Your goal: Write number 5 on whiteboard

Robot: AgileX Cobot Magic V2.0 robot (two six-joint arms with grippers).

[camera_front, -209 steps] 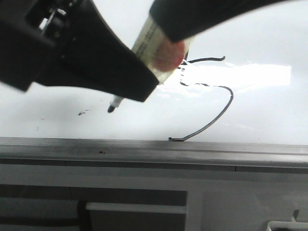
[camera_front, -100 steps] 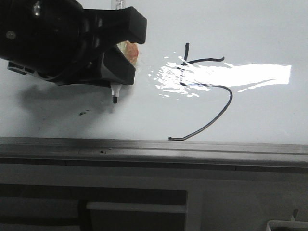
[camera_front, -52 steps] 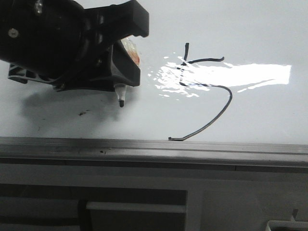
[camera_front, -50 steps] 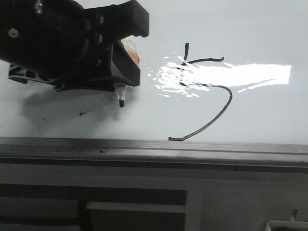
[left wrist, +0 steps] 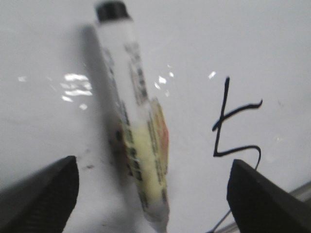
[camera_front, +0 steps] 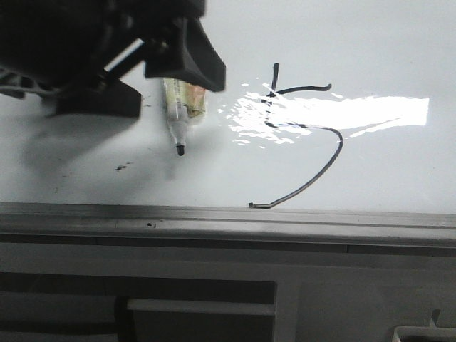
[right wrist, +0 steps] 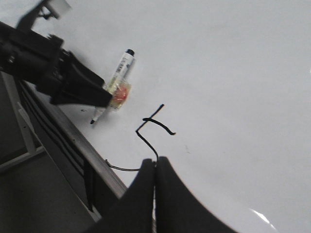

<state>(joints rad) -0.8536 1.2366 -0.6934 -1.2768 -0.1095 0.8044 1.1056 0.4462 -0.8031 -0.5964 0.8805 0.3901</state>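
The number 5 [camera_front: 308, 135] is drawn in thin black line on the whiteboard [camera_front: 370, 43], with its tail near the grey frame edge. A marker [camera_front: 182, 117] with a yellow and red label lies on the board to the left of the 5, tip towards the frame. My left gripper [camera_front: 153, 82] hangs over the marker, open, with neither finger touching it. In the left wrist view the marker [left wrist: 138, 136] lies between the wide-spread fingers [left wrist: 43, 194], and the 5 [left wrist: 228, 121] is beside it. My right gripper [right wrist: 155, 162] is shut and empty off to the side.
The whiteboard's grey metal frame [camera_front: 228, 217] runs along the near edge, with a lower shelf and dark gap below it. Small dark smudges [camera_front: 122, 168] sit left of the marker tip. Bright glare [camera_front: 356, 112] crosses the 5.
My left gripper has opened and let go of the marker, which now lies on the board. The gripper has lifted up and back from it. The 5 is unchanged.
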